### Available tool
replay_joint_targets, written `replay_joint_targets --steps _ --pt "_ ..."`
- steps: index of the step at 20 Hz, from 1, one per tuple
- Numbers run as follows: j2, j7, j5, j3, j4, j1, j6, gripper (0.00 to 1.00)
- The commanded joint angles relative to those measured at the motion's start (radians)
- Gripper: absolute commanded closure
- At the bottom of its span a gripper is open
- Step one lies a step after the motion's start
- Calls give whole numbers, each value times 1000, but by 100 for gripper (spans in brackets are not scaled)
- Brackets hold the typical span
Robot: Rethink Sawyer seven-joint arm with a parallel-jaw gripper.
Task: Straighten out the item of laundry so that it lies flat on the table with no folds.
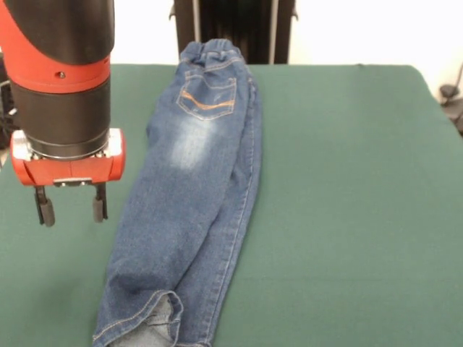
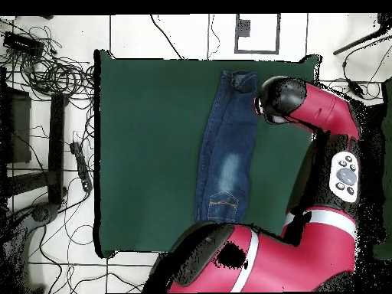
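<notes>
1. The small pair of medium-blue denim jeans (image 1: 189,202) is lying lengthwise across the dark green felt-topped table (image 1: 347,217), folded leg over leg, waistband reaching the far edge and cuffs the near edge.
2. The red and black gripper (image 1: 72,208) is hovering just beside the jeans with fingers parted, holding nothing.
3. Denim is probably handling soft, limp, fairly heavy; a cuff hem or side seam is offering the best pinch.
4. Open table is lying on both sides for spreading.

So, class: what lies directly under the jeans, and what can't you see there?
The jeans lie lengthwise on the green table, folded along their length so one leg appears to cover the other. The cloth beneath them, and most of the lower leg, are hidden. The gripper hangs beside them, jaws open.
</notes>
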Motion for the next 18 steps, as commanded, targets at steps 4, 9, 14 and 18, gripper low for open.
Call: replay_joint_targets --steps 4,9,14,18 --pt "-21 146 28 62 13 -26 131 0" --pt "71 217 48 73 -145 5 174 0" --pt "149 241 61 75 -307 33 269 0" --pt "197 252 70 69 -385 48 300 0"
